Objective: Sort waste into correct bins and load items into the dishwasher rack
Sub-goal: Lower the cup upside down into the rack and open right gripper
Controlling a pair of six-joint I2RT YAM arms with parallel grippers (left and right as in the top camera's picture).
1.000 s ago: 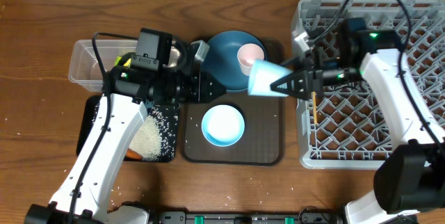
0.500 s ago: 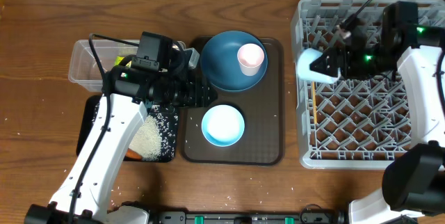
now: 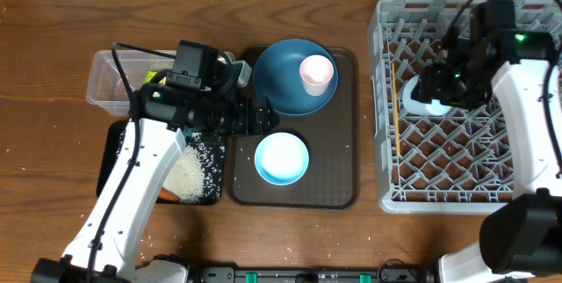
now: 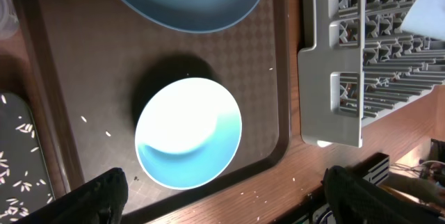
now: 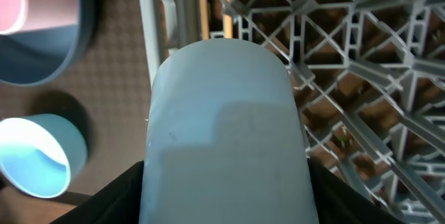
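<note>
1. Counting cups, you get two. The light blue cup [image 3: 420,92] lies on its side over the left part of the rack [image 3: 439,197], clamped between the fingers of the right gripper [image 3: 439,85]. You cannot tell whether it touches the pegs. The pink cup [image 3: 317,70] stands on the plate [image 3: 281,85].
2. You have one blue plate and one bowl [image 3: 282,158], both on the single brown tray [image 3: 338,186], with the bowl nearer the front.
3. Your left gripper [image 3: 263,116] hovers over that tray between plate and bowl, its fingers [image 4: 104,193] spread wide around nothing.
4. You have two bins at the left. The clear tub [image 3: 105,85] holds one yellow-green wrapper [image 3: 154,76]. The black tray [image 3: 107,147] holds a heap of rice [image 3: 189,173] and one carrot piece [image 3: 167,197].
5. Chopsticks [image 3: 396,134] lie along the rack's left edge; you cannot count them.
</note>
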